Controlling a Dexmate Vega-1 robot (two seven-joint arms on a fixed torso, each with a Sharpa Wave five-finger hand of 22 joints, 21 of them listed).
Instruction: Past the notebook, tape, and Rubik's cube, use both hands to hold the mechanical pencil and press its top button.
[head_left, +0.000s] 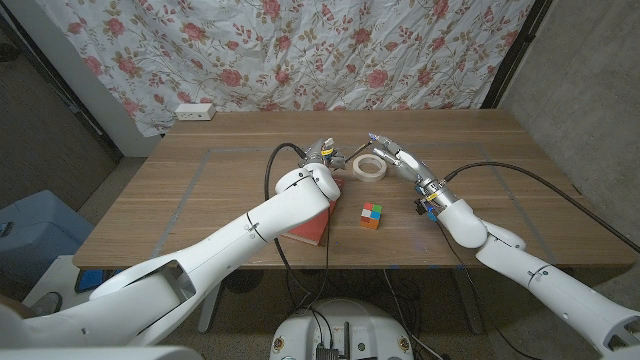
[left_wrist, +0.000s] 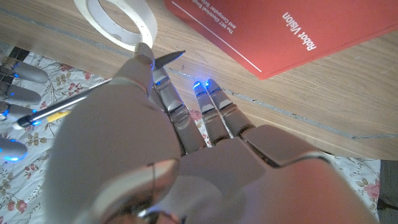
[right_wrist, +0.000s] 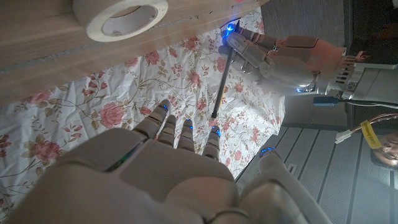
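Because the mechanical pencil is a thin, light, stiff rod with a smooth barrel, it will likely twist or slip in a loose pinch, so a firm hold around the barrel, leaving the top end free for the other hand to press, looks the sensible grip. It is raised above the far part of the worktop, beyond the roll of tape, the Rubik's cube and the red notebook, and is pinched in the fingers of the left hand; the left wrist view shows its dark tip near the tape roll and its barrel running back alongside the hand. The right hand hovers just beside it with fingers spread and nothing in them. Whether the push button is already within its reach cannot be told. The worktop is pale wood grain with faint taped lines, a flowered cloth hangs behind it, and a white power strip lies at its far edge.
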